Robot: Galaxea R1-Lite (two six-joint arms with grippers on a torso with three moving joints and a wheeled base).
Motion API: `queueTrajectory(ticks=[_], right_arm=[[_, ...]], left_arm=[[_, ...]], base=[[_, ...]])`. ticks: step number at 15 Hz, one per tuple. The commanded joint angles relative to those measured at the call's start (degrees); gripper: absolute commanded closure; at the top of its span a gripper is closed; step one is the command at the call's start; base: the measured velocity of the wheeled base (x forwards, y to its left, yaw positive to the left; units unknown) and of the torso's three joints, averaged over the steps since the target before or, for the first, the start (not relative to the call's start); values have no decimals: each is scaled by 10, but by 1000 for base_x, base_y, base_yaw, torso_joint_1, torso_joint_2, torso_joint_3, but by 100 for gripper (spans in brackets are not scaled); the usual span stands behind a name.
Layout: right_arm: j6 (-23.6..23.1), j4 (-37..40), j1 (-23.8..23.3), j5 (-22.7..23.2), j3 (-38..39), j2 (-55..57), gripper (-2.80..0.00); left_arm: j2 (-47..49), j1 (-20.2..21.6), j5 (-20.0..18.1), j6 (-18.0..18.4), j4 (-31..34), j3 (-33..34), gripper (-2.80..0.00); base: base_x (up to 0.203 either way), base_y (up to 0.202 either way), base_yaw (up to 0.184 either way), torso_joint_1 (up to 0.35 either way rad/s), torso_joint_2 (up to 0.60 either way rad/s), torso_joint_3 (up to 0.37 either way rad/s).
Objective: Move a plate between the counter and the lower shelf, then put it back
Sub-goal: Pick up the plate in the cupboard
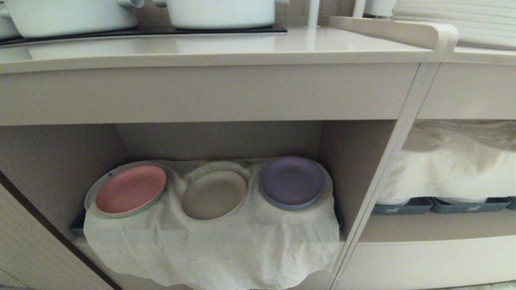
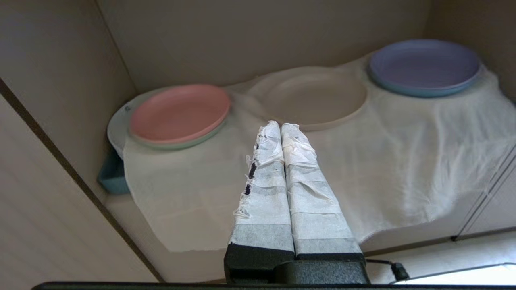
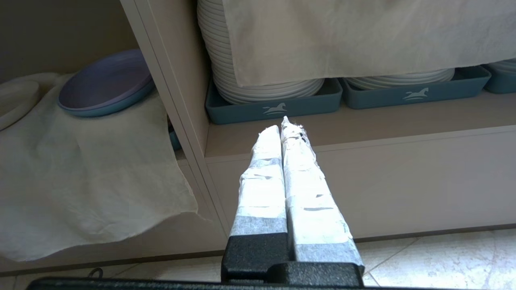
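You see the small round matte cream plate [image 1: 213,194] lying on the white cloth [image 1: 209,249] in the lower shelf niche [image 1: 48,169], between pink [image 1: 131,189] and purple plates [image 1: 292,182], both grippers' fingers [image 2: 282,133] [image 3: 278,137] clenched, empty.

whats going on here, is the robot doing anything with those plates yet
Nothing is held yet. The small matte cream-beige plate lies on the white cloth in the lower shelf niche, between a pink plate and a purple plate. The left gripper is shut and pointed at the beige plate from just in front of it. The right gripper, also shut, sits before the neighbouring niche of stacked white plates. The beige counter above carries white pots.
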Motion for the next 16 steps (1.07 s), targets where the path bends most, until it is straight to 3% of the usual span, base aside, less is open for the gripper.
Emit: queueTrajectory(ticks=[1, 4, 9, 16], right_arm=[[0, 0, 0, 0, 0, 0, 0], [0, 0, 0, 0, 0, 0, 0], [0, 0, 0, 0, 0, 0, 0], [0, 0, 0, 0, 0, 0, 0]], left_arm=[[4, 1, -1, 0, 8, -12, 0], [26, 0, -2, 0, 28, -37, 0], [152, 0, -5, -2, 28, -79, 0], [383, 0, -29, -59, 26, -135, 0]], base=[[0, 0, 0, 0, 0, 0], [0, 0, 0, 0, 0, 0], [0, 0, 0, 0, 0, 0], [0, 0, 0, 0, 0, 0]])
